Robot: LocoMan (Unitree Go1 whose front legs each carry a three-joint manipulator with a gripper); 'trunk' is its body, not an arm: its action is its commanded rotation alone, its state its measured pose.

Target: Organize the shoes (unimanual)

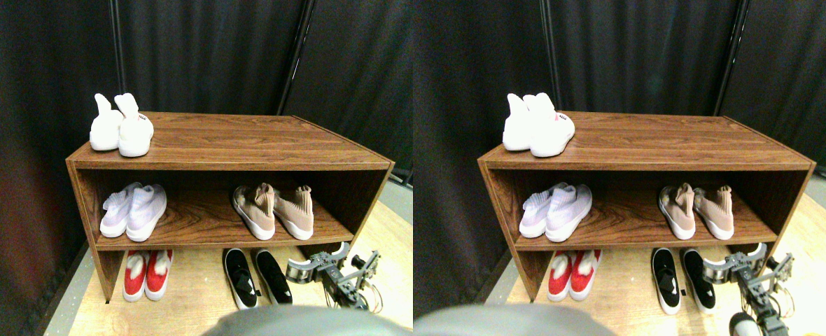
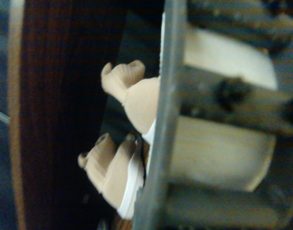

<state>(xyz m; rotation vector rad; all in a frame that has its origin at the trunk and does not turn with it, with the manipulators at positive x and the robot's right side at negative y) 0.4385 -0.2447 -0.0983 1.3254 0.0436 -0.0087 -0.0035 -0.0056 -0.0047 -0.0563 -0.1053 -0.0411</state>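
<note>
The right manipulator point(image 1: 343, 276) is a thin, dark grey open framework of small blocks and brackets, with black cables looping out at its 4 o'clock side. Its gripper point(image 1: 299, 269) ends in a curved, silvery grey jaw with a pale rim. In the wrist view the jaw frame point(image 2: 168, 120) is a dark grey bar, with blurred dark struts branching toward 3 o'clock and a round black fastener point(image 2: 228, 92) on one.
</note>
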